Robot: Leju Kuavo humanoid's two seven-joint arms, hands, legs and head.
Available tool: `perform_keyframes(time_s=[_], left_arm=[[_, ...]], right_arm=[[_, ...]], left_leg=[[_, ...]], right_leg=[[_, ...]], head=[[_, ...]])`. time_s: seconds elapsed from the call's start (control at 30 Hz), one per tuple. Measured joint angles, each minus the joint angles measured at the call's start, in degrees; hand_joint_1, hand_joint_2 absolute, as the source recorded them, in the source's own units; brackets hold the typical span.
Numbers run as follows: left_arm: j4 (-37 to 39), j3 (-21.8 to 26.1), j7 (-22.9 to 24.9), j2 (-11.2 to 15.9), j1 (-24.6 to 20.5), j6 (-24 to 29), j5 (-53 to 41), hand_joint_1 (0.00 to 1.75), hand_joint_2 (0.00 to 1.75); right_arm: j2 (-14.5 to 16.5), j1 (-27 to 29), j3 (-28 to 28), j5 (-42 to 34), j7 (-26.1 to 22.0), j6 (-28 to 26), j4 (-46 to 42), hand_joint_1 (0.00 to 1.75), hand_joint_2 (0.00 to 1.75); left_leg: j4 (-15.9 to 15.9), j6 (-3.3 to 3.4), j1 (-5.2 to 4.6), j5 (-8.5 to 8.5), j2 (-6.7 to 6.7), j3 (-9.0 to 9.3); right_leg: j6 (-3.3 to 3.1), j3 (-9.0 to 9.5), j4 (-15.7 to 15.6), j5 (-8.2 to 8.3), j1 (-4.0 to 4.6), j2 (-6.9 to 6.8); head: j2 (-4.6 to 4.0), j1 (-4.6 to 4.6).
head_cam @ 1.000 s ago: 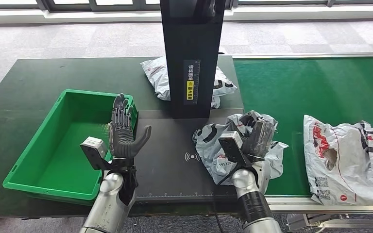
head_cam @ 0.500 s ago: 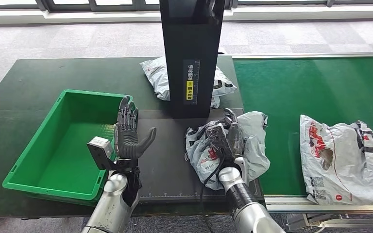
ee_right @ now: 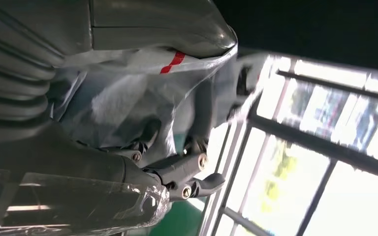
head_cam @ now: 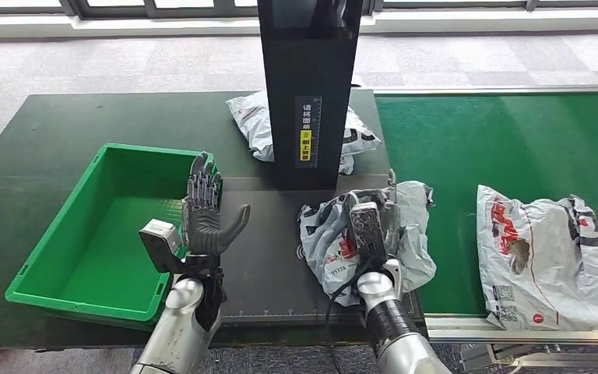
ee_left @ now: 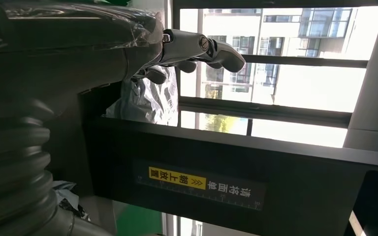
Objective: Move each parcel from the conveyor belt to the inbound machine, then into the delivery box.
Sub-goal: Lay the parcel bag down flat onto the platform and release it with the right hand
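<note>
**Ana:** Right of centre in the head view, the right hand (head_cam: 374,226) has its fingers open, letting go of a crumpled grey parcel (head_cam: 328,245), and that parcel sits on the dark scan plate (head_cam: 269,234) of the inbound machine (head_cam: 307,86), just in front of its black column.

**Ben:** So the grip is released?

**Ana:** It looks so. The right wrist view shows dark fingers (ee_right: 192,172) open against the grey film, with the plastic bunched around them. I judge this to be the scanning step.

**Ben:** What makes it go well?

**Ana:** Lay the parcel flat with its printed label facing up, near the wireless mark (head_cam: 305,252) which the bag half covers. The film is slack, so a fold could hide the label. Smooth it rather than squeeze it.

**Ben:** And the left hand (head_cam: 205,218)?

**Ana:** Empty, fingers spread and upright, at the near right edge of the green delivery box (head_cam: 47,257) in the lower left of the frame. It is placed to receive the parcel, I think.

**Ben:** Any hazards?

**Ana:** Dragging the loose bag across the plate could snag it on the box rim, so lift before carrying it over. A second parcel (head_cam: 541,257) waits on the green conveyor belt (head_cam: 498,140) at the right, and a third (head_cam: 253,117) lies behind the column on the counter (head_cam: 86,121).
</note>
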Motion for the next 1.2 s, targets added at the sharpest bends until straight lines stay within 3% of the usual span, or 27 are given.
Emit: perform_keyframes(time_s=[0.17, 0.7, 1.2], left_arm=[[-1.3, 0.41, 0.02, 0.04, 0.49, 0.61, -0.05, 0.0, 1.75], [-1.83, 0.8, 0.02, 0.04, 0.62, 1.54, -1.22, 0.0, 1.75], [-1.2, -0.48, 0.02, 0.1, 0.18, 3.84, -0.52, 0.0, 1.75]], right_arm=[[-0.67, 5.93, 2.57, -1.45, -0.06, -6.55, -12.15, 0.0, 1.75], [-1.3, 12.26, 3.7, 3.94, -0.03, -7.15, -34.0, 0.0, 1.75], [-1.61, 13.78, 3.55, 2.92, 0.07, -7.11, -41.7, 0.0, 1.75]], left_leg=[[0.0, 0.0, 0.0, -0.05, -0.04, -0.04], [0.01, 0.01, -0.01, -0.04, -0.02, -0.04], [0.0, 0.0, -0.01, -0.04, 0.05, -0.04]], right_leg=[[0.01, -0.02, -0.01, -0.03, 0.0, -0.02], [0.02, -0.03, -0.01, -0.03, -0.01, -0.01], [0.02, -0.07, -0.01, -0.03, -0.01, 0.04]], head=[[0.0, -0.01], [0.0, 0.0], [0.0, 0.01]])
